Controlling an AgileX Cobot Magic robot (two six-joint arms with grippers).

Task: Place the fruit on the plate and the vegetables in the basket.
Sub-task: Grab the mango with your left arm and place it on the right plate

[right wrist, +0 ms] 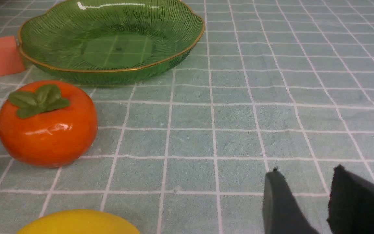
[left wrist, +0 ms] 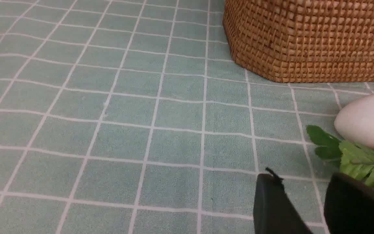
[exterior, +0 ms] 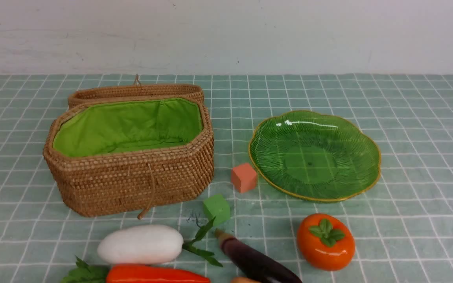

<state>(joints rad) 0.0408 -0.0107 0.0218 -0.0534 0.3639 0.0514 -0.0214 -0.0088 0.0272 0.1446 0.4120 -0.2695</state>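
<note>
Persimmon (exterior: 326, 241): is resting on the cloth (exterior: 419, 224), in front of the plate (exterior: 313, 165).
Yellow fruit (right wrist: 80, 224): is lying near the persimmon, partly cut off by the frame edge.
Plate: is standing upright, right of the basket (exterior: 132, 181), holding nothing.
Basket: is standing open, showing its green lining (exterior: 128, 122).
Radish (exterior: 142, 243): is lying in front of the basket.
Carrot (exterior: 155, 274): is lying just in front of the radish.
Eggplant (exterior: 254, 259): is lying between radish and persimmon, pointing toward the green cube (exterior: 216, 209).
Pink cube (exterior: 244, 177): is sitting beside the plate.
Left gripper (left wrist: 304, 182): is holding its fingers apart, gripping nothing.
Right gripper (right wrist: 307, 172): is spreading its fingers, likewise empty.
</note>
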